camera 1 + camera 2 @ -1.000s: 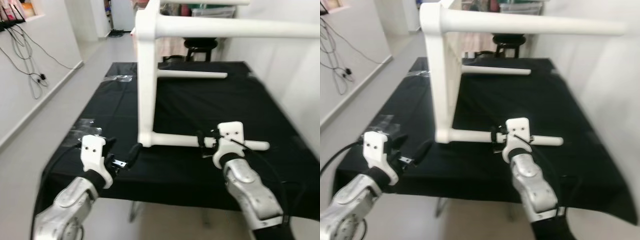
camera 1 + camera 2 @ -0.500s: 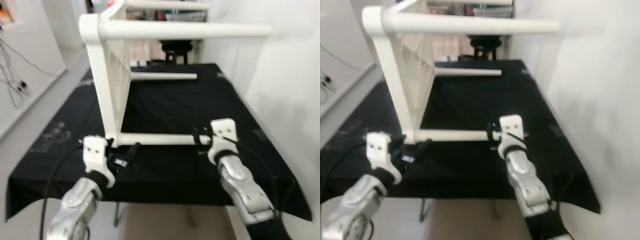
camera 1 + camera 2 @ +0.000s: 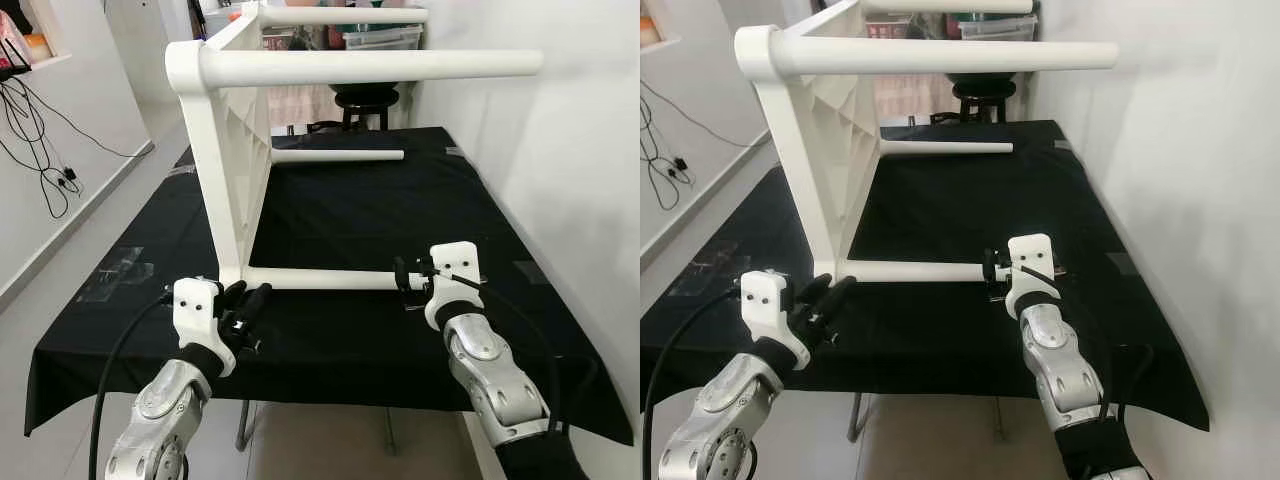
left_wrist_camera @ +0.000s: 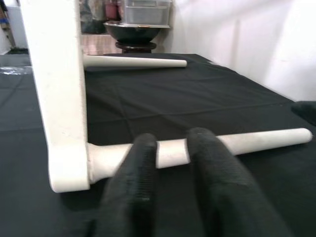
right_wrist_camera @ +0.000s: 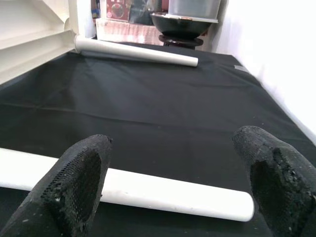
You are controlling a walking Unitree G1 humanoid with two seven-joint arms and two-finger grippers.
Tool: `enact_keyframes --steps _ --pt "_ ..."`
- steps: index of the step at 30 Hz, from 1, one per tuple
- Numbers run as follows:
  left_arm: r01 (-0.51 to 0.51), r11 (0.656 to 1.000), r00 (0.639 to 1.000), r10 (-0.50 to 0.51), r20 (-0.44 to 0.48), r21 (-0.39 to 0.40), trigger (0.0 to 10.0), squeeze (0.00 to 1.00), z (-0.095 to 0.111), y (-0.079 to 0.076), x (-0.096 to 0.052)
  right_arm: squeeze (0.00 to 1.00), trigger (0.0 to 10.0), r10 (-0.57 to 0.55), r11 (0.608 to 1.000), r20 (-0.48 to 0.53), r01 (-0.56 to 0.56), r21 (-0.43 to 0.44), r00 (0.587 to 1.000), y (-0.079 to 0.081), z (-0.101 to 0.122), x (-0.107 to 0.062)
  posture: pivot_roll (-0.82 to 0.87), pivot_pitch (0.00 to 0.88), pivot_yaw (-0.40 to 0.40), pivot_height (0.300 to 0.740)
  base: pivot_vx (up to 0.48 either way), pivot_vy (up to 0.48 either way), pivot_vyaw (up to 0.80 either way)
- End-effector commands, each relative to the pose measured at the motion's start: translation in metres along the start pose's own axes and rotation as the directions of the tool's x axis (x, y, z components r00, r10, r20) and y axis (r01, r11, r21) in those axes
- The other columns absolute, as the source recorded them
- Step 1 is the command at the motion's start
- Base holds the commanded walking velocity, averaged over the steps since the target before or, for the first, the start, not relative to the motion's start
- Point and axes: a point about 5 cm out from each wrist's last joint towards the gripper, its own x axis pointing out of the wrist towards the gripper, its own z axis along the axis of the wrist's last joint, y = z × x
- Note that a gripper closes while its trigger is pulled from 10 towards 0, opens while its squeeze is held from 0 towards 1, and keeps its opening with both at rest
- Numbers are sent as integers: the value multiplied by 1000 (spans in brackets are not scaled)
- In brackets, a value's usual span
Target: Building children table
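Observation:
A white children's table (image 3: 230, 170) lies on its side on a black-clothed table (image 3: 350, 215), with its round legs pointing right. The lower near leg (image 3: 320, 281) rests on the cloth. My left gripper (image 3: 248, 297) is just short of that leg's base, its fingers a little apart with nothing between them; the left wrist view has the leg (image 4: 256, 140) just beyond the fingertips (image 4: 200, 138). My right gripper (image 3: 403, 283) stands wide open around the leg close to its free end, and the leg (image 5: 163, 190) runs across between its fingers (image 5: 84, 173).
An attached far leg (image 3: 335, 155) lies on the cloth behind. A black stool (image 3: 368, 98) and a storage box (image 3: 380, 38) stand beyond the table. A white wall (image 3: 570, 150) runs close on the right. Cables (image 3: 40, 110) hang on the left wall.
The head view has swung and sharpened. My left gripper has crept a little closer to the leg's base. My right gripper stays at the leg near its end.

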Motion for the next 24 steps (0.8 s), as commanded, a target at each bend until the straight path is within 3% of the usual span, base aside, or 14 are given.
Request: enact_keyframes --steps 1,19,20,24 --pt "-26 1000 1000 26 -9 16 0 0 -3 5 0 0 10000 2 1000 22 -3 8 1000 2 4 4 -28 0 21 740 0 0 0" --pt "15 998 1000 -14 -21 53 0 0 -4 3 5 0 10000 -1 1000 18 1 24 1000 0 1 9 -30 0 24 740 0 0 0" --pt "18 998 999 -16 -27 63 10000 0 -4 3 5 0 10000 -1 1000 18 0 26 1000 0 1 9 -30 0 26 740 0 0 0" --pt "1 999 999 1 -36 52 10000 0 -6 4 5 0 10000 4 999 22 -5 37 1000 0 0 9 -30 0 28 740 0 0 0"
